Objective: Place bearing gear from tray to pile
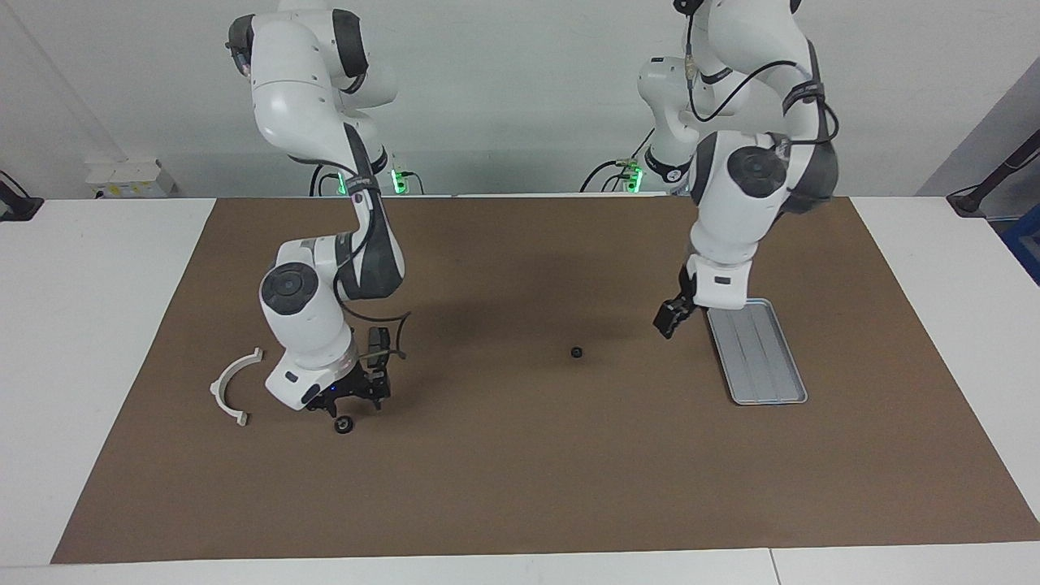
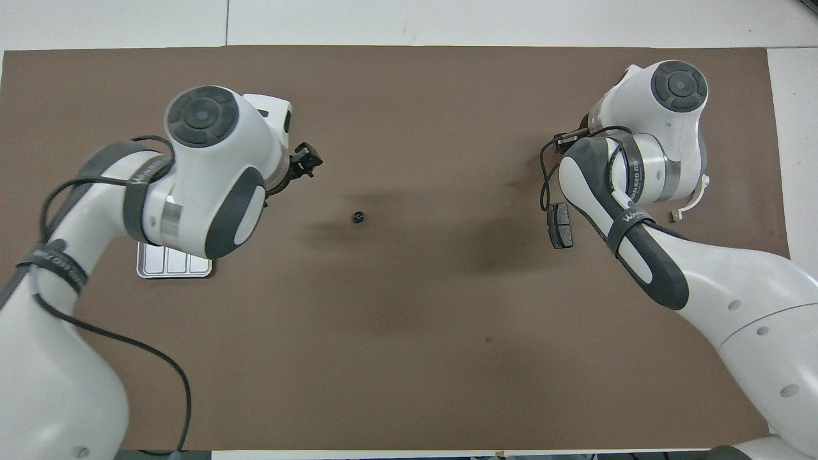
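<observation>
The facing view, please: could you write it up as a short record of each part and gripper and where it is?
tray: on the mat, toward the left arm's end
left gripper: raised over the mat, beside the tray
bearing gear: alone, mid-mat
second bearing gear: on the mat, by the right gripper
right gripper: low, at the pile
white bracket: flat on the mat
brake pad: beside the right arm

Bare mat surrounds one small gear.
</observation>
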